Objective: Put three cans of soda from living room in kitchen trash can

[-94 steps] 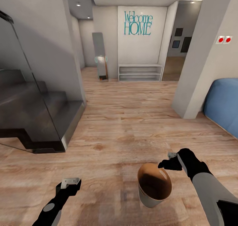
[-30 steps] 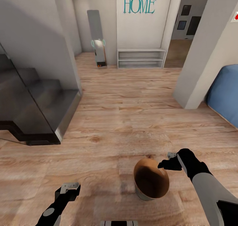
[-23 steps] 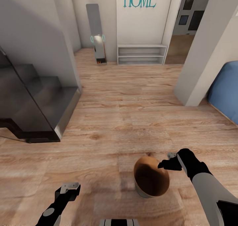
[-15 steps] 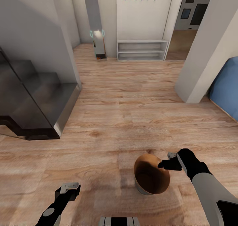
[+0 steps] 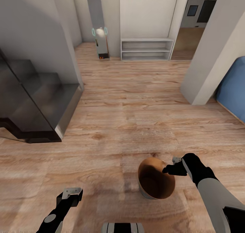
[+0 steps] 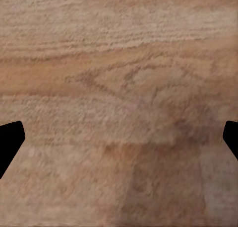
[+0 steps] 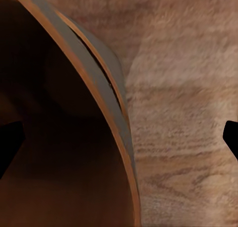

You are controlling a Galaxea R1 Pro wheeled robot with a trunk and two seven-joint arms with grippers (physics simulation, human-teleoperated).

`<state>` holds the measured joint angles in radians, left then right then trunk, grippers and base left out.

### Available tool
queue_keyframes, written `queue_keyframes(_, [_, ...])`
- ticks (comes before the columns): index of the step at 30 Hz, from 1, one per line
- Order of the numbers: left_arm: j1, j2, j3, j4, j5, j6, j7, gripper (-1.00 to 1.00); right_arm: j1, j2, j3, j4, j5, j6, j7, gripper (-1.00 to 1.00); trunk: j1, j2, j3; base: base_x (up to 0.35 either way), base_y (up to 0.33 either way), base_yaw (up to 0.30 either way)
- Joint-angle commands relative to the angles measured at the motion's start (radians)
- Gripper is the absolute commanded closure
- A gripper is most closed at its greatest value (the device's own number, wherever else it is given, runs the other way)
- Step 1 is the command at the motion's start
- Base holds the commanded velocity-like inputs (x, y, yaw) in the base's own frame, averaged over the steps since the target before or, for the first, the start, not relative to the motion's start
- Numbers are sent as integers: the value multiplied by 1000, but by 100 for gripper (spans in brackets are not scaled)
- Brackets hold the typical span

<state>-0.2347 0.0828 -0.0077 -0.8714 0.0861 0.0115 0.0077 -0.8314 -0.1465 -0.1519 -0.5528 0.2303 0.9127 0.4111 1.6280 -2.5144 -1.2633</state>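
Note:
The trash can [image 5: 154, 185] is a round grey-white bin with a tan-orange rim and a dark inside. It stands on the wood floor at the lower middle of the head view. My right gripper [image 5: 170, 167] is open around its rim, with one finger inside the wall and one outside. In the right wrist view the trash can [image 7: 59, 137] curves across the right gripper [image 7: 119, 147]. My left gripper [image 5: 72, 192] is open and holds nothing, low on the left. The left gripper [image 6: 119, 147] looks at bare floor planks. The soda cans are out of view.
A dark staircase [image 5: 37, 100] with a glass side panel stands on the left. On the right are a white pillar [image 5: 211, 56] and a blue sofa [image 5: 234, 90]. At the hallway's far end are a low white shelf [image 5: 146, 49] and a tall mirror [image 5: 97, 25]. A wide stretch of wood floor lies between.
The whole picture has shifted. The camera has moved forward down the hallway and tipped down. The trash can has shifted up in the view with the floor, and both arms hold their pose.

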Motion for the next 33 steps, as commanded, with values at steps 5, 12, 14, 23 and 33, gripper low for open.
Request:
queue_keyframes(5, [0,0,0,3,0,1,0,-100,0,1,0,0,0,0,0,-100,2,-1,-19,0,0,0])
queue_keyframes(12, [0,0,0,-8,0,-1,1,-100,0,2,1,0,0,0,-1,-100,2,-1,-19,0,0,0])
queue_keyframes(14, [0,0,0,-8,0,-1,0,-100,0,2,1,0,0,0,-1,-100,2,-1,-19,0,0,0])
queue_keyframes(23, [0,0,0,-9,0,-1,0,-100,0,2,1,0,0,0,0,-100,2,-1,-19,0,0,0])
queue_keyframes(33, [0,0,0,-11,0,-2,0,-100,0,1,1,0,0,-1,0,100,2,-1,-19,0,0,0])
